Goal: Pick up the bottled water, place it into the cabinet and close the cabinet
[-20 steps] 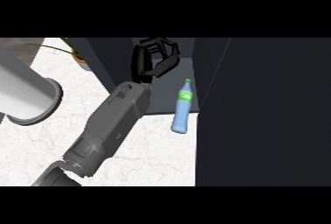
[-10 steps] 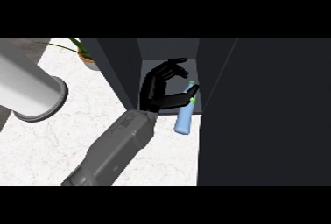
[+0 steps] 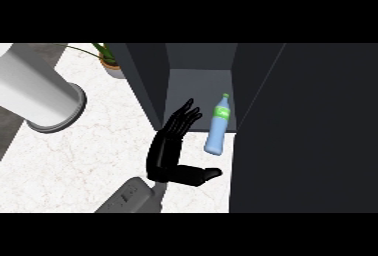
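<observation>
Left hand [image 3: 166, 156]: the only hand in view; it came up from the lower edge on a grey forearm [image 3: 127, 198], with the black palm over the counter [image 3: 74, 150].
Fingers [image 3: 183, 119]: straight and a little spread, holding nothing; their tips pointed up the view into the mouth of the cabinet [image 3: 148, 85].
Thumb [image 3: 204, 174]: stuck out sideways to the right, below the fingers and well apart from them.
Bottle [image 3: 217, 128]: just right of the fingers, with a narrow gap between them and no contact. It was pale blue with a green label and a green cap. It stood upright, the cap beyond the fingertips up the view and the base lower, at the level of the knuckles.
Bottle's place: on the white counter, in front of the cabinet's grey floor.
Cabinet wall: dark, just left of the fingertips.
Door [image 3: 310, 130]: a broad dark panel right of the bottle, on the far side from the fingers; it stood open.
Cylinder [image 3: 40, 95]: large and pale, far left of the fingers.
Plant [image 3: 109, 59]: potted, up and left of the fingertips, beside the cabinet's outer wall.
</observation>
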### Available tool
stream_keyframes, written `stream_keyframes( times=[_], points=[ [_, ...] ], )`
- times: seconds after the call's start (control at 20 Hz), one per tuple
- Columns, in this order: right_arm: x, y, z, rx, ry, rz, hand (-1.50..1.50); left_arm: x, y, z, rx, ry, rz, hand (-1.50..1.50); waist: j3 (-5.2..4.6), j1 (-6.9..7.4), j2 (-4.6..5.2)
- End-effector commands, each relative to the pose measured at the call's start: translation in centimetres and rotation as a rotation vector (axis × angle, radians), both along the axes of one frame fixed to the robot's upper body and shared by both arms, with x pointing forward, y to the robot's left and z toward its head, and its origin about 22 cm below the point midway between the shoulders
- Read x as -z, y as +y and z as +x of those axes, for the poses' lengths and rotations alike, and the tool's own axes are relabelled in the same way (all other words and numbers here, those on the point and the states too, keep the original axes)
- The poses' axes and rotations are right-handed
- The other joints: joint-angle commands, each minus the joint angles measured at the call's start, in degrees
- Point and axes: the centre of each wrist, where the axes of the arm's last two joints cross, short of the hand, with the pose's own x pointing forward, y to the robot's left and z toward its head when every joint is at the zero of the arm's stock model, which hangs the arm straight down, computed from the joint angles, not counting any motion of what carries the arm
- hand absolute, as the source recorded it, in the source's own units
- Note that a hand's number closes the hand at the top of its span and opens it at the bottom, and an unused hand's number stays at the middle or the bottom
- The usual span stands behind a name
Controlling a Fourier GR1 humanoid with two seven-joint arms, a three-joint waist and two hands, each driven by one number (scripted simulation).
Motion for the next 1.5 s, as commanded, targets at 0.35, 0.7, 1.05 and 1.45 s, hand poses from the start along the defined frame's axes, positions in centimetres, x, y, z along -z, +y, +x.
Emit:
stream_keyframes(
  times=[0.35, 0.7, 1.05, 1.45],
  points=[
    [-3.5, -0.3, 0.7, -0.31, -0.069, -0.22, 1.5, 2.0, 10.1, -9.5, -0.086, 0.007, -0.013, -1.5, -0.12, 1.05, 0.12],
    [-5.8, 0.5, 1.7, -0.498, -0.169, -0.326, 1.5, 0.9, 15.2, -11.8, -0.08, -0.043, 0.036, -1.5, -0.44, 2.01, -0.22],
    [-6.0, 2.3, 2.1, -0.506, -0.149, -0.245, 1.5, -0.4, 19.9, -14.5, -0.084, -0.059, 0.037, -1.5, -0.48, 2.44, 0.66],
    [-4.5, 4.0, 3.7, -0.629, -0.084, -0.266, 1.5, -1.4, 24.0, -15.6, -0.034, -0.098, 0.033, -1.5, -0.52, 4.99, 1.86]
  ],
)
